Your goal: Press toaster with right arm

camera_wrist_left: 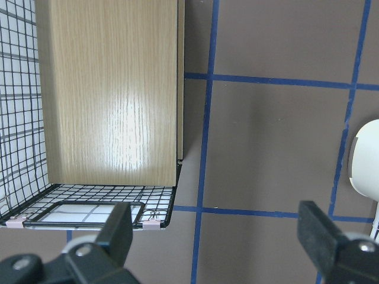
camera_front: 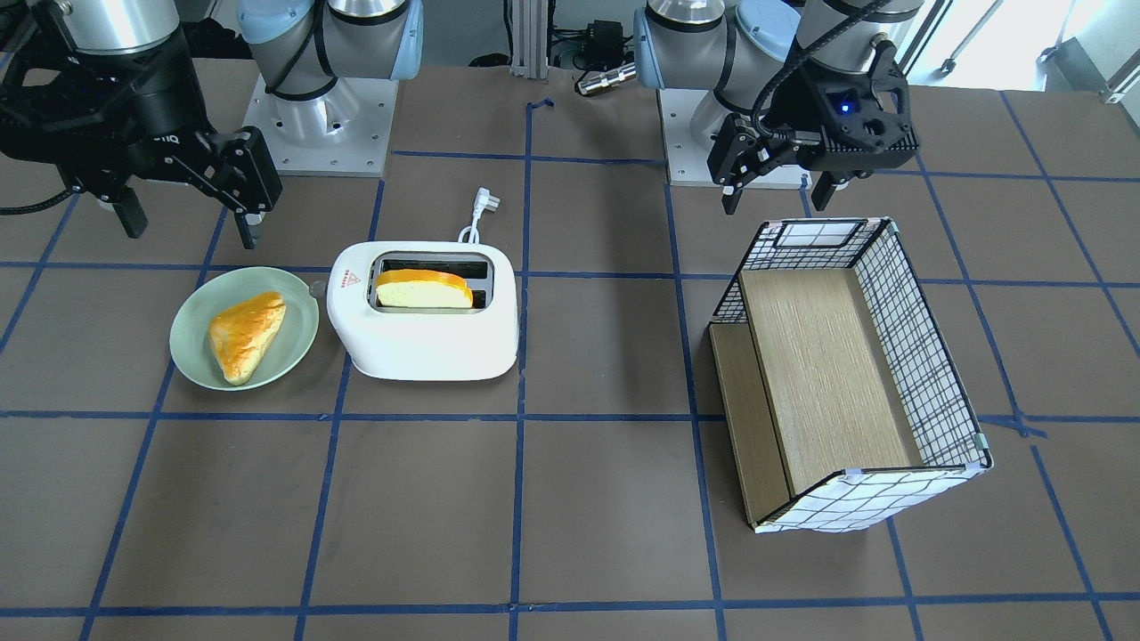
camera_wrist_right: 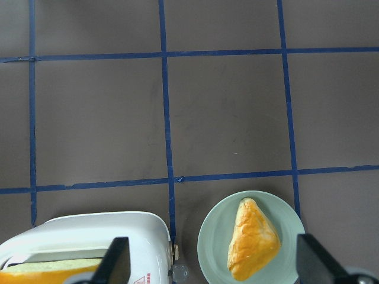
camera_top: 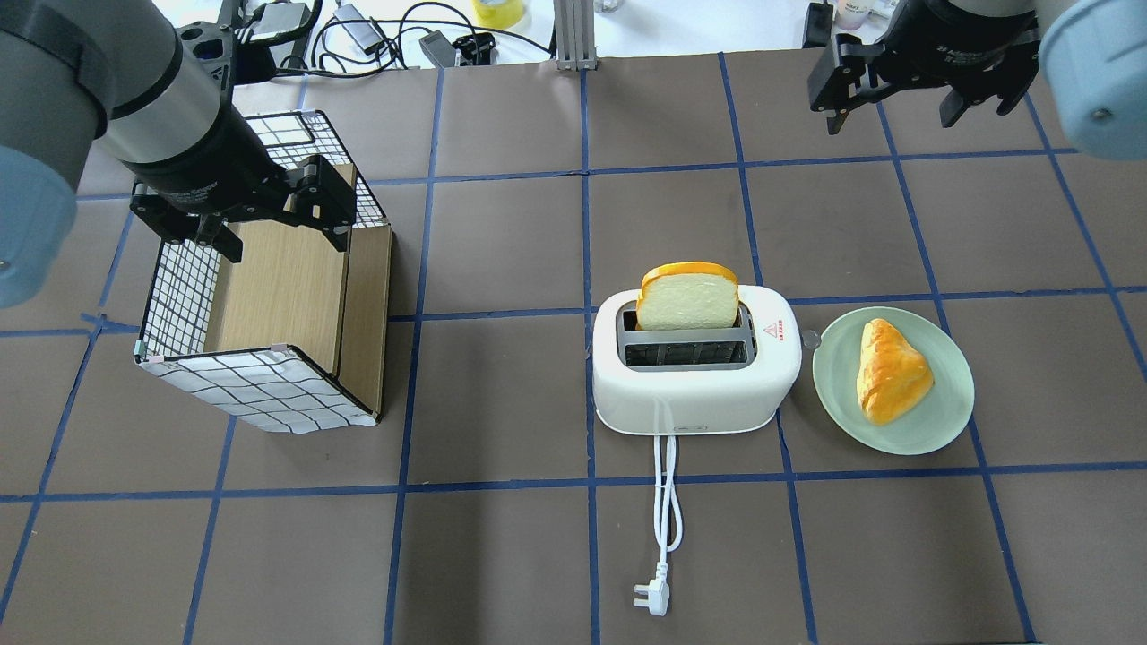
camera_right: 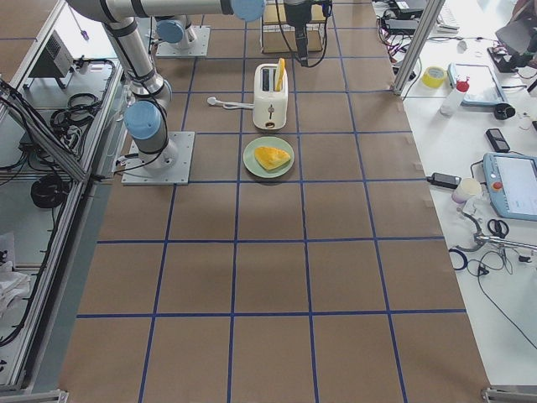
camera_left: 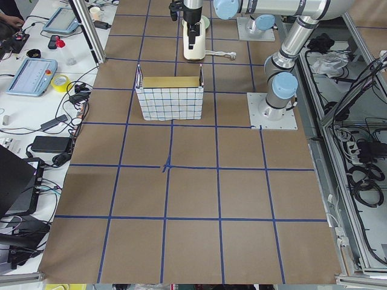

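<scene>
toaster sits right of table centre on the robot's right half, upright, slots up. a bread slice stands tall in the far slot, so i judge the lever is up and not yet pressed. the grey lever knob is on the end facing the green plate, just beside its rim. that end points to the right arm's side, which probably explains the orientation: easy reach for that arm. a pastry lies on the plate. the white cord trails from the near side toward the robot with the plug loose on the table, clear of the knob end.

right gripper hangs raised above the table, well apart from the toaster, jaws spread wide and holding nothing. in the right wrist view the knob shows low in frame between the fingers, so the claw is not over it yet. a downward push likely needs one fingertip or closed jaws on the knob. the plate so close leaves little side room.

left gripper is also spread open and empty, hovering over the grid-lined box lying on its side on the left half. looks parked there to stay out of the way.
</scene>
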{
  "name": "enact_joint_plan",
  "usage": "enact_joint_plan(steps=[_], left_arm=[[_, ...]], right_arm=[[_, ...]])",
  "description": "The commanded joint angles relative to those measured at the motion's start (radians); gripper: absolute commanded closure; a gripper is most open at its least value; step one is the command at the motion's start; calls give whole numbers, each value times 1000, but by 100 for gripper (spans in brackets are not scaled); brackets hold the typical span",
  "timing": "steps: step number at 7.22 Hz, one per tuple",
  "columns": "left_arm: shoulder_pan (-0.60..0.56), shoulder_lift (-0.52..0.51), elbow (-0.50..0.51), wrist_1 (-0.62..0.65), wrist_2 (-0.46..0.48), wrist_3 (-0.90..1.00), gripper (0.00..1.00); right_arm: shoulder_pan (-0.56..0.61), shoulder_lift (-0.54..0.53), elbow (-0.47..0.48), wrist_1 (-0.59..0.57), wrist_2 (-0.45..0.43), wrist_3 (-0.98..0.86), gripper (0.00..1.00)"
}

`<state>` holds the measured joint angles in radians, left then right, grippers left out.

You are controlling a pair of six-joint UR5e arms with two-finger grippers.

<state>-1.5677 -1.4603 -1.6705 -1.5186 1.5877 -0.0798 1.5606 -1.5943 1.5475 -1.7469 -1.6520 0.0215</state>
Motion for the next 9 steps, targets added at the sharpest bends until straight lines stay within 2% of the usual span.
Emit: enact_joint_plan(steps=[1,5,6,7,8,9], left_arm=[[0,0,0,0,0,0,0],[0,0,0,0,0,0,0],[0,0,0,0,0,0,0],[0,0,0,0,0,0,0],[0,0,0,0,0,0,0],[0,0,0,0,0,0,0]], right_arm=[[-1,-1,2,1,0,0,0],[-1,1,3,1,0,0,0],[-1,8,3,1,3,0,10],[-1,5,8,39,6,0,56],[-5,5,9,122,6,2,76],[-4,8,16,159,15,3,87]])
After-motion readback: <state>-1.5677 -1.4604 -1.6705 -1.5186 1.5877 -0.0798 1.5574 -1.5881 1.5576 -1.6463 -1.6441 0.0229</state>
